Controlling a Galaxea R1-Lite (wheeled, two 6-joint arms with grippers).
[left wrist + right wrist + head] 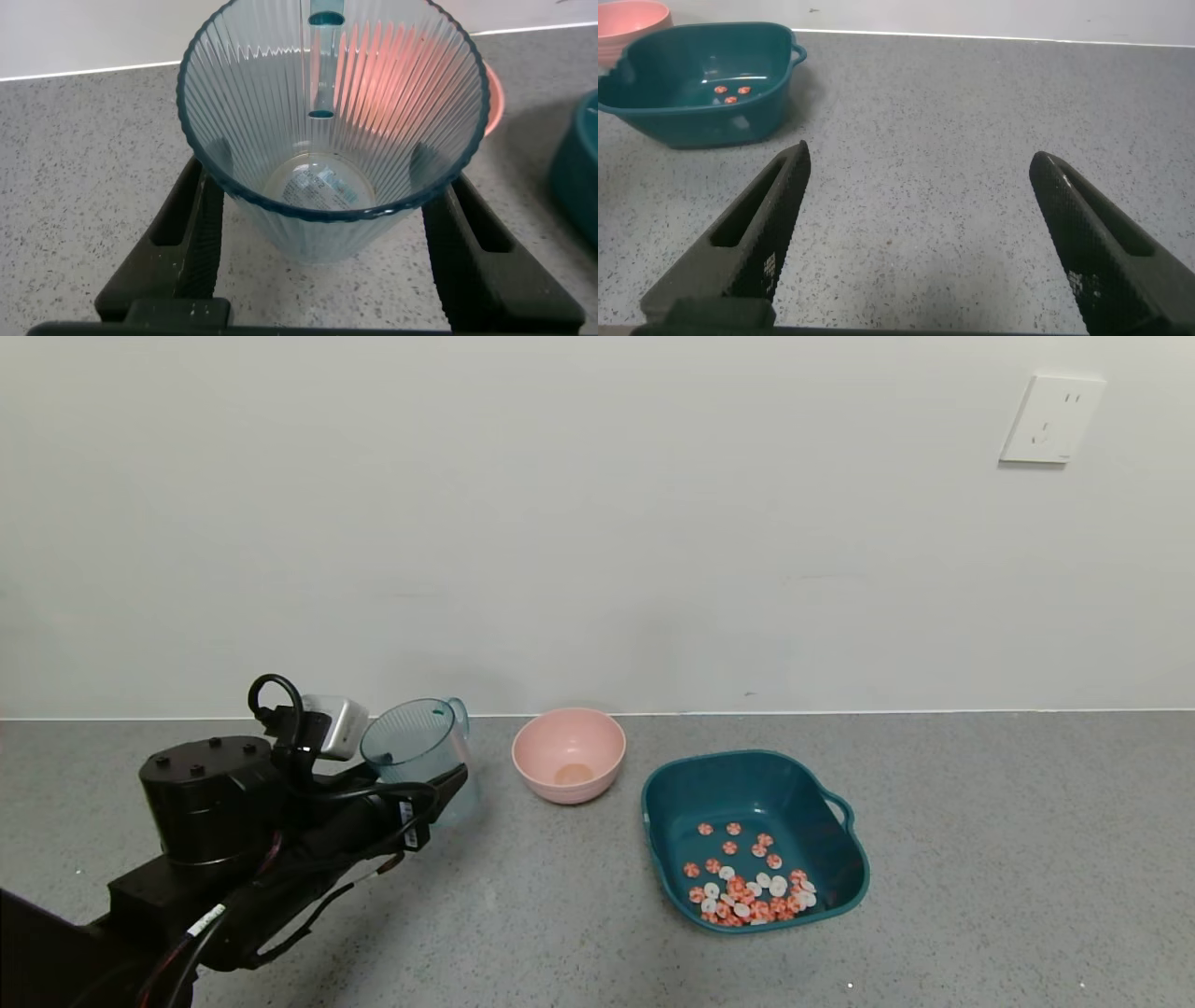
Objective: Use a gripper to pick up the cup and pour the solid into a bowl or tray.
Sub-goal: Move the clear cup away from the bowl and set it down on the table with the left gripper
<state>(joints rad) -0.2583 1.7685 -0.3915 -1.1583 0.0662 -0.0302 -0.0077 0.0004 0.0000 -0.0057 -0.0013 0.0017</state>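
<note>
1. Translucent blue-green ribbed plastic cup (417, 747) – upright, left of centre in the head view, empty.
2. Left gripper (318, 247) – fingers spread to either side of the cup, holding it.
3. Dark teal rounded-square plastic tray (831, 882) – lower right of centre, holding small orange-red and white disc pieces (747, 887).
4. Round pink bowl (569, 754) – between cup and tray.
5. Right gripper (920, 233) – fingers wide apart over the grey speckled counter (971, 140), holding nothing.

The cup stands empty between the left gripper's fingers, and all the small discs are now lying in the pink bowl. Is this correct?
Not quite. The discs lie in the teal tray, not in the pink bowl, as the head view shows. The rest holds: the cup stands empty between the fingers of the left gripper, per the left wrist view.
</note>
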